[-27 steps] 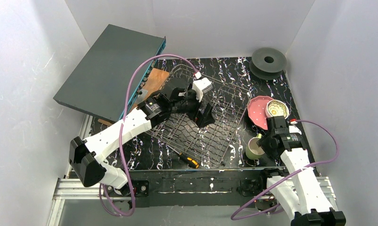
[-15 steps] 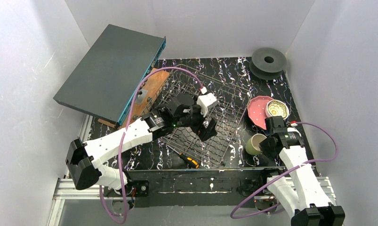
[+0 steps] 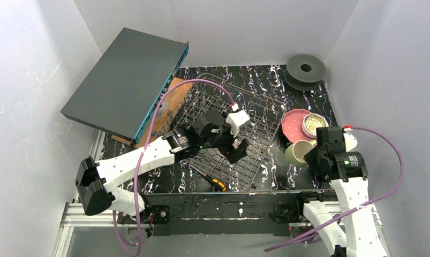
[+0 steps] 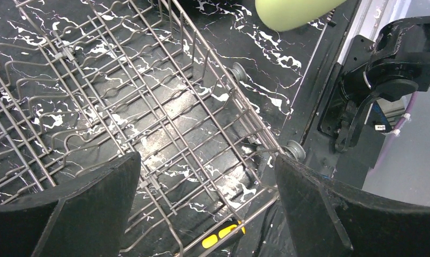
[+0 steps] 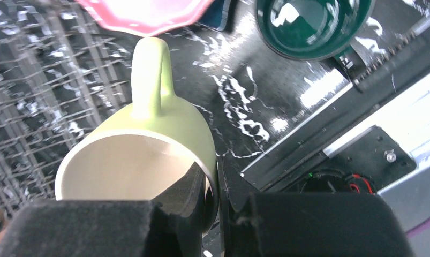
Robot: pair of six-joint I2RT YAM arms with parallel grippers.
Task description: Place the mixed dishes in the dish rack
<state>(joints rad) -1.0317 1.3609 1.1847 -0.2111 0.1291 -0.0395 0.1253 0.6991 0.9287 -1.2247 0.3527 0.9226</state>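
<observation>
Now: pale mug in the grip, rack waiting to its left

Far left of the top view: big dark grey flat box (image 3: 124, 80) propped against the wall, with a brown wooden board (image 3: 172, 99) at its lower edge. Neither belongs to the job.

Left of centre: left gripper (image 4: 206, 176) hangs over the dish rack (image 3: 255, 115), jaws wide apart, nothing between them. Its wrist view shows bare wire grid below. The yellow-black screwdriver (image 4: 222, 236) lies just outside the rack's near rim.

Right of centre: pale yellow-green mug (image 3: 298, 152) is outside the rack, just beside its right edge, tipped. Right gripper (image 5: 215, 195) is clamped on the mug's wall, one finger inside the rim and one outside, handle pointing away. Cannot tell whether the base is off the table.

Further right: pink speckled plate (image 3: 293, 127) and white bowl (image 3: 315, 124) sit close behind the mug. Dark green mug (image 5: 309, 24) is nearby.

Judgement: the step in hand is carrying the mug to the rack.
- Lift enough to clear the plate edge and the rack's wire side, then cross left and settle it in an open bay.
- A thin rim grip may let the mug swing, so go slowly.
- The left arm sits over the landing zone and should give way first.
</observation>
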